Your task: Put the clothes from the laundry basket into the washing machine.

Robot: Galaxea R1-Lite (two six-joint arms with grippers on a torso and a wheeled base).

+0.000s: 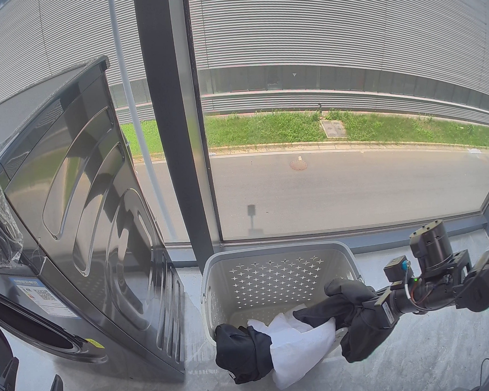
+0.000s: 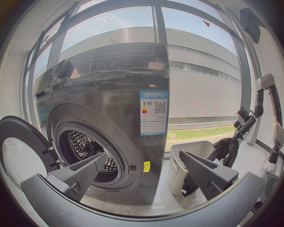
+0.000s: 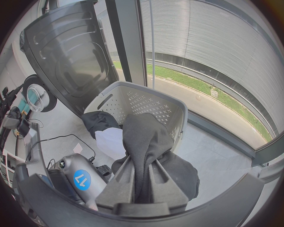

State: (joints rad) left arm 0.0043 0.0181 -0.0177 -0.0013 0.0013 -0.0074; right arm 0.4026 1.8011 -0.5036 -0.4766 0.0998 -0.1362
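Observation:
A white laundry basket (image 1: pixel 227 272) (image 2: pixel 177 173) (image 3: pixel 174 103) stands on the floor beside the dark washing machine (image 1: pixel 85 215) (image 2: pixel 124 118), whose round door (image 2: pixel 20 147) hangs open. My right gripper (image 1: pixel 360 310) (image 3: pixel 142 171) is shut on a black garment (image 1: pixel 353 319) (image 3: pixel 148 139) at the basket's near right rim. A white garment (image 1: pixel 299 347) (image 3: pixel 111 142) and another black one (image 1: pixel 241 351) (image 3: pixel 99 121) drape over the near rim. Low at the left, facing the drum opening (image 2: pixel 85 147), my left gripper (image 1: pixel 33 385) (image 2: pixel 142 164) stands open with nothing between its fingers.
A large window with a dark pillar (image 1: pixel 173 126) stands right behind the basket. Bare grey floor (image 1: pixel 422 353) stretches to the right of the basket and in front of the machine.

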